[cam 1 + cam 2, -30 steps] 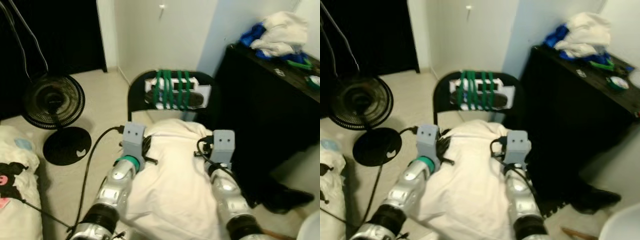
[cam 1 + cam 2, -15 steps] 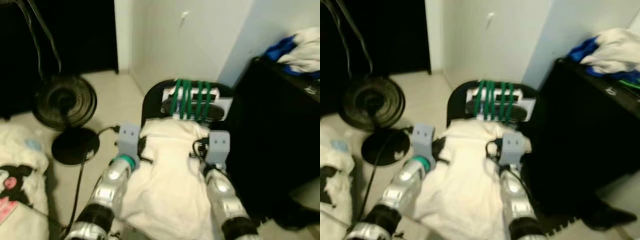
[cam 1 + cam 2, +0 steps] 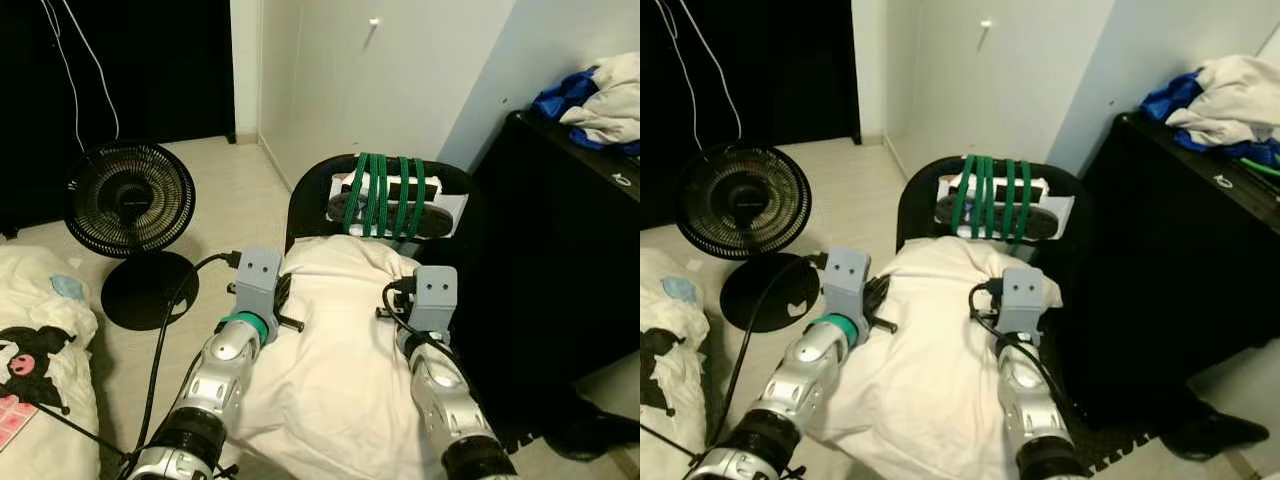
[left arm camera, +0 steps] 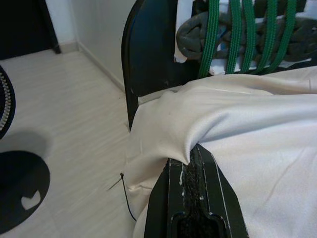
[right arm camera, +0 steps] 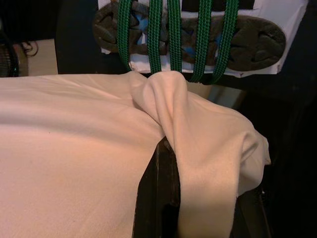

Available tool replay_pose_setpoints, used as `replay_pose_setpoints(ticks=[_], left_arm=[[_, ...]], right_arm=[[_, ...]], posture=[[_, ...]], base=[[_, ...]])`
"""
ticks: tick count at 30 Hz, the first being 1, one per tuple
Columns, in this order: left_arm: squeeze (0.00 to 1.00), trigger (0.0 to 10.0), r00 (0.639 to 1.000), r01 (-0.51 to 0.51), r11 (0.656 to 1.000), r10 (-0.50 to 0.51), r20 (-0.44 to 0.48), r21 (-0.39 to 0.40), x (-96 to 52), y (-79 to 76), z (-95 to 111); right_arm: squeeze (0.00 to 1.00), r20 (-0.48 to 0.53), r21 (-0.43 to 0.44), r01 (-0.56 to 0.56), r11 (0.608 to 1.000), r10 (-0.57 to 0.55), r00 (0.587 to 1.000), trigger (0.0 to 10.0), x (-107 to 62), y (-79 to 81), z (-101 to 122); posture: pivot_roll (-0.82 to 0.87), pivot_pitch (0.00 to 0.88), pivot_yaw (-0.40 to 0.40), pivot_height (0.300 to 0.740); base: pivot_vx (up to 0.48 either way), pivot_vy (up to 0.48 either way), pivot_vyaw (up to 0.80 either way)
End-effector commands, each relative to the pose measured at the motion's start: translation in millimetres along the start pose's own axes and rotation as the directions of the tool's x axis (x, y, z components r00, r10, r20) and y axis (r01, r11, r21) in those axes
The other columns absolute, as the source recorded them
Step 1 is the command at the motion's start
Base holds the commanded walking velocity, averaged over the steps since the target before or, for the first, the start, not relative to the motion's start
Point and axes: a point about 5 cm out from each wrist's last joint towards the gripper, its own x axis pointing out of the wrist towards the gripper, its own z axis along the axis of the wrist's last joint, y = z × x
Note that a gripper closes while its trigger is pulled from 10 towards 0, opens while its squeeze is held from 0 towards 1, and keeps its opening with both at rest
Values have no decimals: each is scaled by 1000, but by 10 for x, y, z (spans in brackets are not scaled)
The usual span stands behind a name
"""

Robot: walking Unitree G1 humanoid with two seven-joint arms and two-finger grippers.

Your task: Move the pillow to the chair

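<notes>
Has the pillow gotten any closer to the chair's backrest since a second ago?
Yes. The pillow has moved forward: its front edge now nearly meets the chair backrest's green cords.

The pillow [image 3: 340, 350] is covered in smooth, matt cream cloth, creased where it is pinched; the chair [image 3: 310, 190] back is seen as matt black, wrapped with woven green straps [image 3: 385, 195]; the arms are finished in glossy silver metal; the left pincer [image 4: 190, 171] is of black plastic, scuffed; the floor [image 3: 215, 200] looks pale and smooth; the fan [image 3: 128, 200] grille is of thin black wire.
</notes>
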Motion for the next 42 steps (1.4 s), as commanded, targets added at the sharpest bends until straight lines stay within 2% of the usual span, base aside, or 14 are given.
replay_pose_setpoints(ticks=[1,10,16,42], left_arm=[[0,10000,1000,11,1000,-11,28,1,21,-35,50],[0,10000,1000,13,1000,-13,22,1,17,-32,43],[0,10000,1000,-3,999,3,-3,-33,21,0,18],[0,10000,1000,-27,999,26,17,35,24,26,23]], right_arm=[[0,41,2,32,999,-32,999,10000,10,-70,74],[0,37,3,36,999,-36,999,10000,1,-79,61],[0,37,3,34,999,-34,999,10000,4,-67,61],[0,33,23,22,999,-22,999,10000,12,-23,44]], posture=[[-89,0,-8,740],[-87,1,-7,740],[-86,0,-9,740],[-78,0,1,735]], base=[[0,-480,0],[0,-458,0],[0,160,0],[0,0,0]])
